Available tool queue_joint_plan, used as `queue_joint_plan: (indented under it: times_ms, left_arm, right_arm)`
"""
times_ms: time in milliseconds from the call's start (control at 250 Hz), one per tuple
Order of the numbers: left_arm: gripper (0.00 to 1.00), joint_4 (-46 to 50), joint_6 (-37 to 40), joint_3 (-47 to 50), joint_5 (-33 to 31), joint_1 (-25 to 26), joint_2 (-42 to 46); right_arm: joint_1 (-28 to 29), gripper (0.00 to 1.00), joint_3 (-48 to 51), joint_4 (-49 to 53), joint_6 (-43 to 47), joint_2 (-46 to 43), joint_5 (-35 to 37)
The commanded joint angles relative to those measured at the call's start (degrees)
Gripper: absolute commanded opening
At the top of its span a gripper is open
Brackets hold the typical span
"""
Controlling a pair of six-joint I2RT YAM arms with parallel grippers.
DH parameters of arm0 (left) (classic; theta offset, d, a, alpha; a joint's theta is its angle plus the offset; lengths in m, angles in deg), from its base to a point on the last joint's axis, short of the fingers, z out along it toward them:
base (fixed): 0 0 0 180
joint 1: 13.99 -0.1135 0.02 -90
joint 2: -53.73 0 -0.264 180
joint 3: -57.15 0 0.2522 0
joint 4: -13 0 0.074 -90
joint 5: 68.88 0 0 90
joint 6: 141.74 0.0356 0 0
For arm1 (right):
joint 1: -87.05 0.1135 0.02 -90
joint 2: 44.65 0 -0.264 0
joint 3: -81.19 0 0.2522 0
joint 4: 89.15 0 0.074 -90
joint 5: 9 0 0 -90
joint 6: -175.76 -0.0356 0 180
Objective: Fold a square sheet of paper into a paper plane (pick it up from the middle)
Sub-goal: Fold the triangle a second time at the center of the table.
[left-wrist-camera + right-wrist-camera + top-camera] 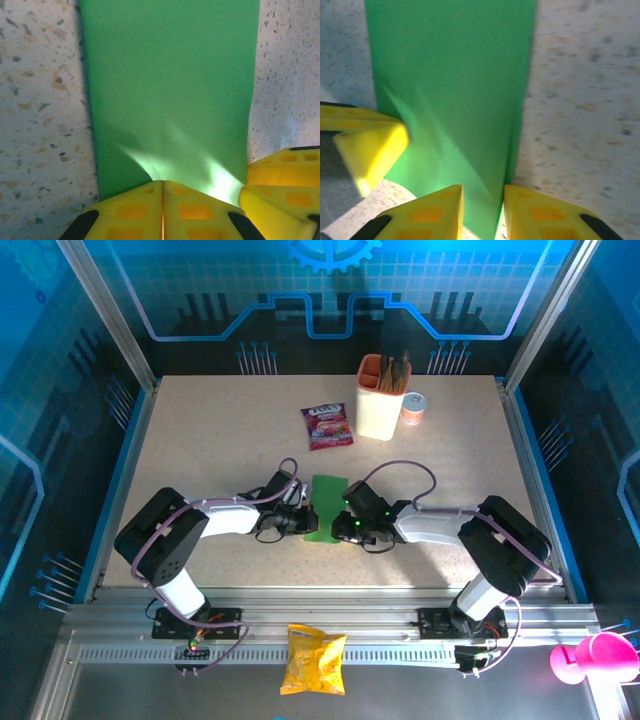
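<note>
The square sheet of paper (325, 502) is bright green and lies mid-table, folded into a narrow strip between the two grippers. In the left wrist view the paper (170, 85) stretches away from my left gripper (162, 182), which is shut with its tips pressed down on the near end. I cannot tell whether it pinches the sheet. From above, the left gripper (303, 518) is at the strip's left side and the right gripper (345, 525) at its right. My right gripper (483, 188) is only partly open, with the paper's (455, 75) raised right fold edge between its fingers.
A purple snack sachet (327, 426), a white and orange holder (380, 400) and a small can (413, 408) stand at the back. A yellow crisp bag (314, 658) lies on the front rail. A pink object (590, 655) sits at the lower right.
</note>
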Motion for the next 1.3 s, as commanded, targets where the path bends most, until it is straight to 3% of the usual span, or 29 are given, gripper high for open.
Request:
queue_joint_plan:
  times_ms: [0,344,487,727,1294]
  left_arm:
    - [0.09,2.9,-0.7,2.1,-0.2,0.5,-1.3]
    - [0.09,2.6,-0.7,2.0,-0.1,0.4,-1.6]
    - [0.09,2.6,-0.6,2.0,-0.1,0.5,-1.6]
    - [0.09,2.6,-0.5,2.0,0.1,0.4,-1.7]
    - [0.09,3.1,-0.6,1.9,-0.3,0.5,-1.4]
  right_arm:
    - [1.5,0.28,-2.3,-0.9,1.3,0.7,-1.6]
    - [1.1,0.33,-2.8,0.0,1.7,0.5,-1.3]
    - [0.0,0.47,-2.1,-1.5,1.3,0.5,-1.9]
    - [-3.1,0.48,-0.6,-9.2,1.2,1.1,-5.5]
    - [-9.6,0.46,-1.9,-14.4,0.0,6.2,-12.5]
